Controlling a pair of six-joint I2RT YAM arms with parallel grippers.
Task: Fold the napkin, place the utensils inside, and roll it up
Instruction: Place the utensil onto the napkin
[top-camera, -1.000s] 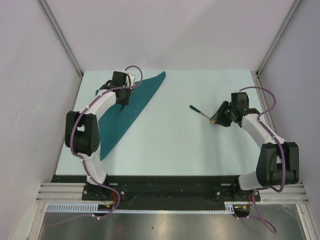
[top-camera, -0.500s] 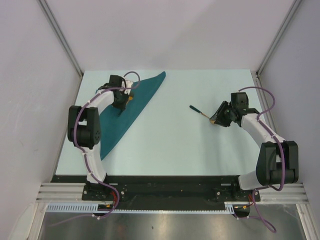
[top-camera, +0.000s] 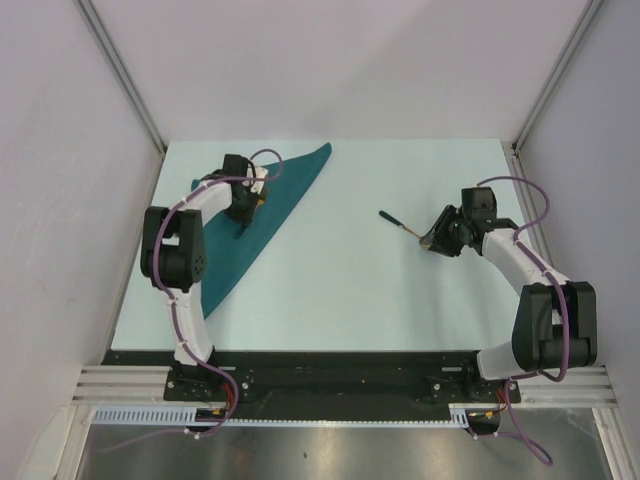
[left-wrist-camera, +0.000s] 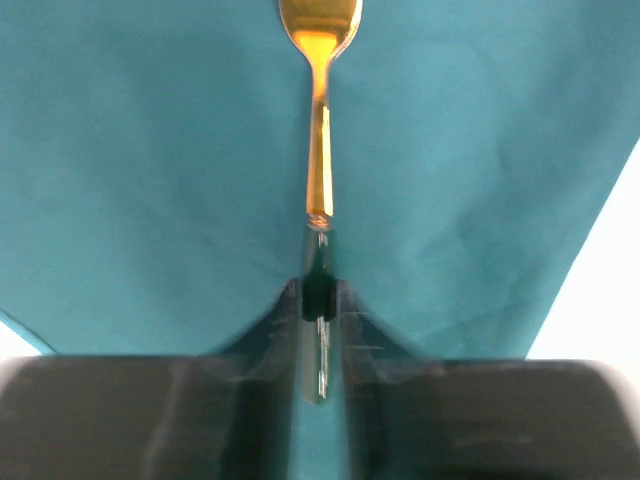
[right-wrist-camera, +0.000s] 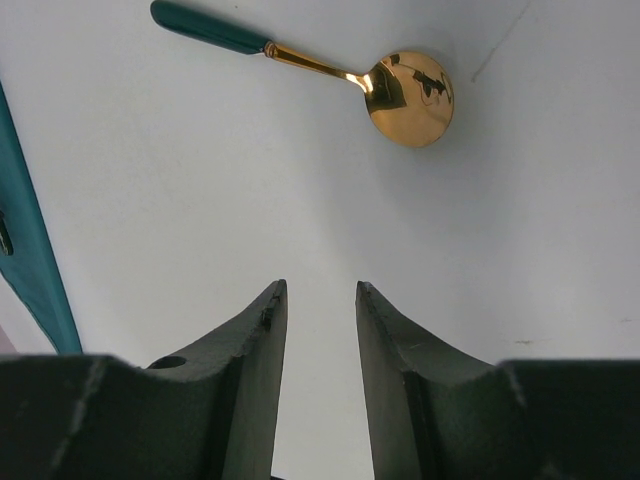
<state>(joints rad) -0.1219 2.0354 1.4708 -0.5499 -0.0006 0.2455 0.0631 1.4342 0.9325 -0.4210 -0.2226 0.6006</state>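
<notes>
Placing utensils: left gripper (left-wrist-camera: 318, 295) clamps a utensil (left-wrist-camera: 319, 150) over the napkin (left-wrist-camera: 150, 150), far left. Right gripper (right-wrist-camera: 320, 300), fingers apart, hangs by the spoon (right-wrist-camera: 400, 90), likely its next grasp.

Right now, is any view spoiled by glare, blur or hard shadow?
Top external: evenly lit, sharp, no glare. Left wrist: the left claw is blurred up close; the held utensil glints brightly over the napkin. Right wrist: the spoon mirrors its surroundings in its bowl; the right claw looks soft.
</notes>
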